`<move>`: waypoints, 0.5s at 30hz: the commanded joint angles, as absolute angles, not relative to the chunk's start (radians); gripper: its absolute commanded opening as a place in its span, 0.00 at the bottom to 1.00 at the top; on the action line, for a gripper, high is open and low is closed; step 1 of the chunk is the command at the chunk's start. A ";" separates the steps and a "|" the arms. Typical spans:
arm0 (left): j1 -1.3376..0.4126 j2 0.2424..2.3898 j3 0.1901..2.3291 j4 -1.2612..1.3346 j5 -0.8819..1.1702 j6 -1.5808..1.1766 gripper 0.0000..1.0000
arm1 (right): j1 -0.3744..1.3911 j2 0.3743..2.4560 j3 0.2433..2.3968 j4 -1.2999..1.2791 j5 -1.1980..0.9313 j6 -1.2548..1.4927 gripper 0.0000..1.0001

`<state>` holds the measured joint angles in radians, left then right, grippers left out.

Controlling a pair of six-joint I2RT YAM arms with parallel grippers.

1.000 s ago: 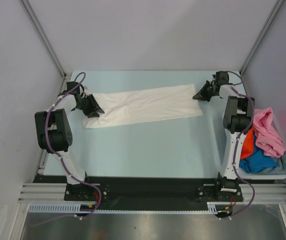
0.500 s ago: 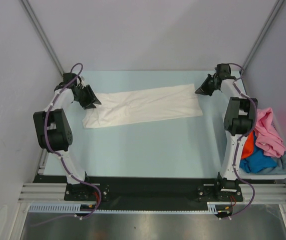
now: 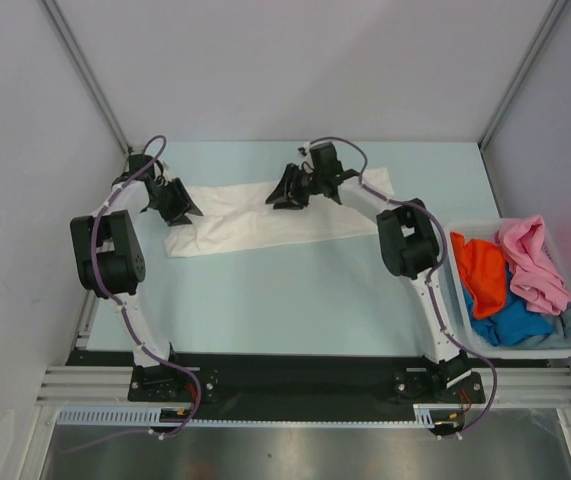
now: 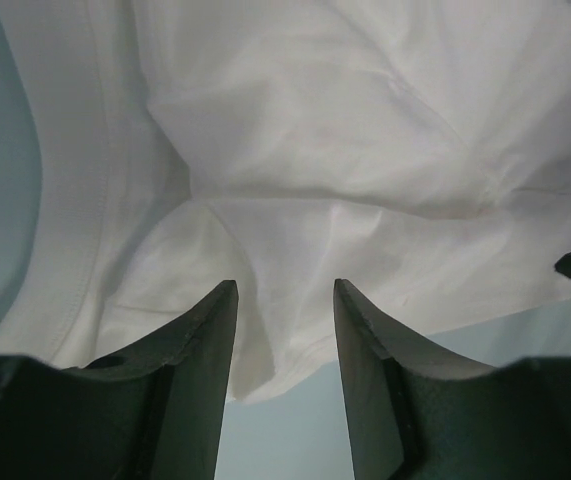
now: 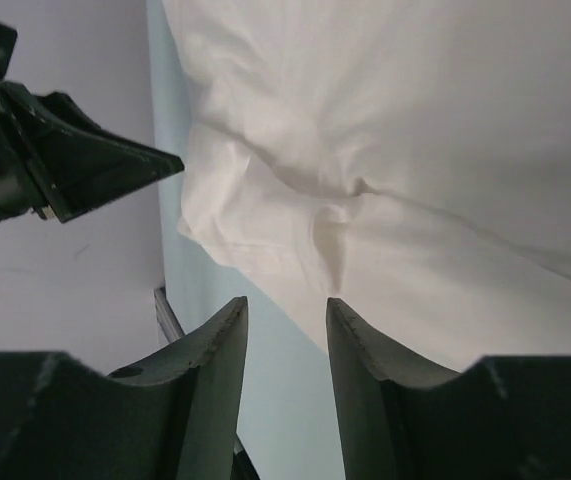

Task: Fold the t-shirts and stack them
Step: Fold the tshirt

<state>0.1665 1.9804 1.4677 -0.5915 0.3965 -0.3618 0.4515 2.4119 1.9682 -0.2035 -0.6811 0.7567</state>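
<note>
Over white t-shirt [image 3: 240,215], left tool [image 4: 283,292] and right tool [image 5: 285,305] gape empty; bin [image 3: 530,351], coloured t-shirts [image 3: 480,275] show only from top.

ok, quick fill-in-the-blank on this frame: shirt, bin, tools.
1. The t-shirt lying on the table is ____.
2. The bin stands at the table's ____ side.
3. The left tool and the right tool both have ____ jaws, nothing between them.
4. The right tool hovers over the t-shirt's middle; the left tool is at its ____ end.
Missing: white; right; open; left.
</note>
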 commanded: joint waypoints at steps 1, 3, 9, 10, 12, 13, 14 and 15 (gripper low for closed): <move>0.184 2.000 1.471 -0.532 0.426 -0.382 0.49 | 0.486 2.474 2.069 -0.166 -0.742 0.790 0.44; 0.190 2.008 1.465 -0.515 0.434 -0.387 0.50 | 0.494 2.499 2.069 -0.163 -0.742 0.790 0.46; 0.196 2.032 1.454 -0.477 0.465 -0.413 0.54 | 0.511 2.543 2.089 -0.209 -0.742 0.726 0.53; 0.196 2.039 1.453 -0.473 0.469 -0.416 0.55 | 0.511 2.546 2.092 -0.207 -0.742 0.723 0.53; 0.199 2.046 1.453 -0.468 0.471 -0.419 0.55 | 0.514 2.557 2.094 -0.204 -0.744 0.722 0.52; 0.199 2.057 1.454 -0.465 0.472 -0.419 0.54 | 0.515 2.560 2.095 -0.199 -0.742 0.724 0.51; 0.201 2.060 1.454 -0.462 0.476 -0.422 0.55 | 0.518 2.563 2.097 -0.196 -0.747 0.727 0.50; 0.201 2.068 1.454 -0.457 0.476 -0.425 0.54 | 0.520 2.569 2.098 -0.193 -0.750 0.727 0.49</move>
